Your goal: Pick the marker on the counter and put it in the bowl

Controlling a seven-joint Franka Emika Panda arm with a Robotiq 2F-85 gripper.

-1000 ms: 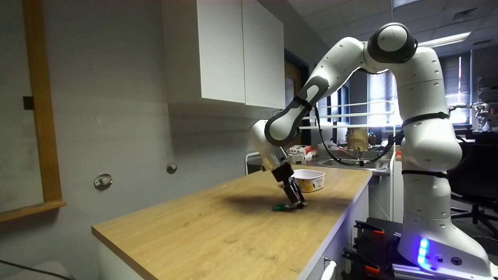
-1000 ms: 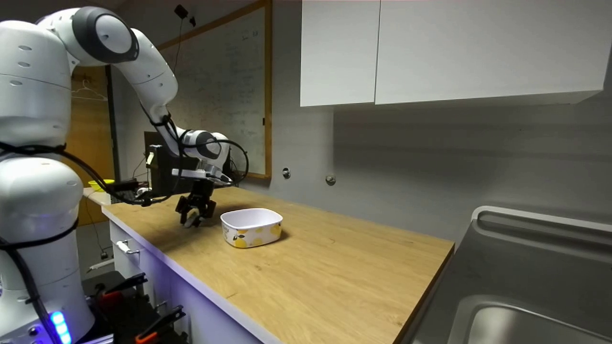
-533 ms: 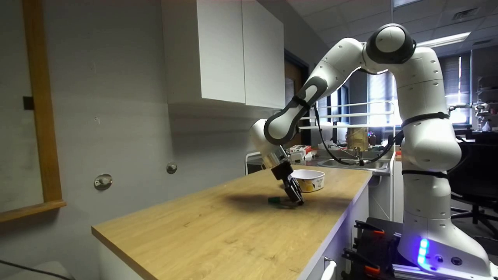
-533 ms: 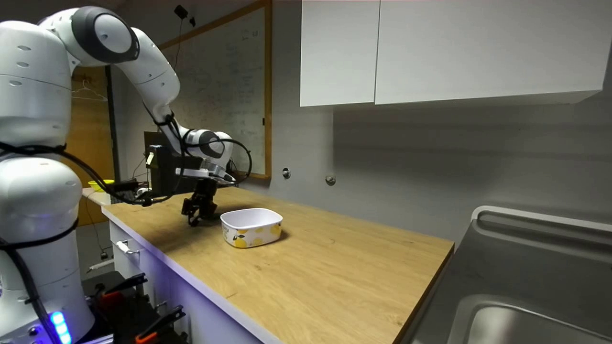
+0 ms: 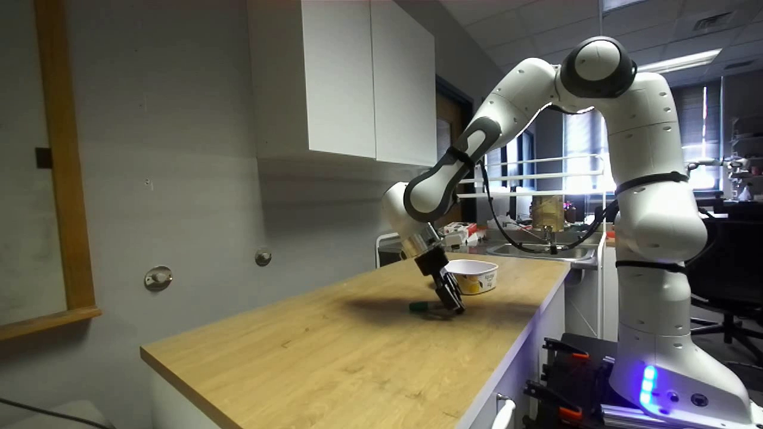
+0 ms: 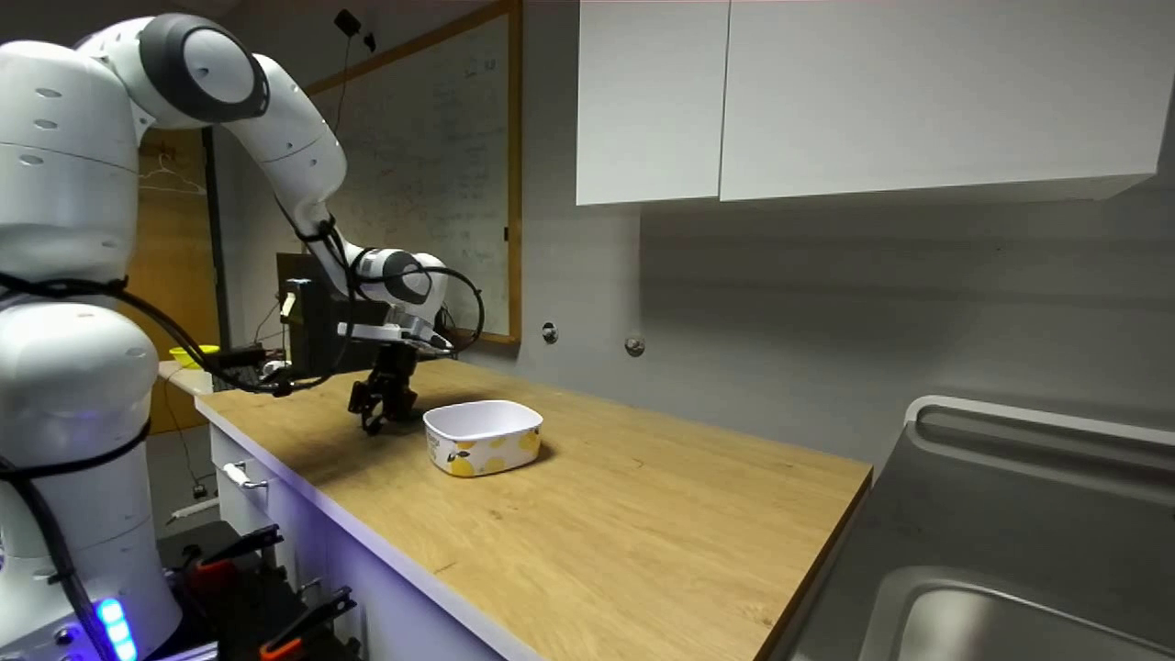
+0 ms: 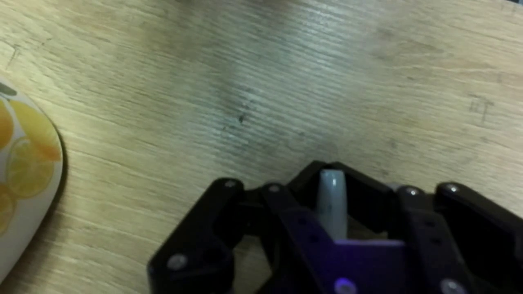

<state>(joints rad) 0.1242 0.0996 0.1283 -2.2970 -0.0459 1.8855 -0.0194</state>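
On the counter (image 6: pixel 643 560) the bowl (image 6: pixel 485 456) is placed, presumably for a short carry; in the part of its inside that shows, nothing is seen. Near the bowl, not touching it, the gripper (image 7: pixel 329 171) is held tilted, clamped on the marker (image 7: pixel 332 204). Beside the bowl the marker is gripped by its body, probably for firmness; whether the counter is touched cannot be told.

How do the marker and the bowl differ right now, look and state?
The marker is a thin stick; the bowl is a wide, open-topped container. The marker has a green end and a paler body, while the bowl is white with yellow citrus print. The marker is pinched between the closed jaws; the bowl stands on the counter, apart from them. Both show pale surfaces.
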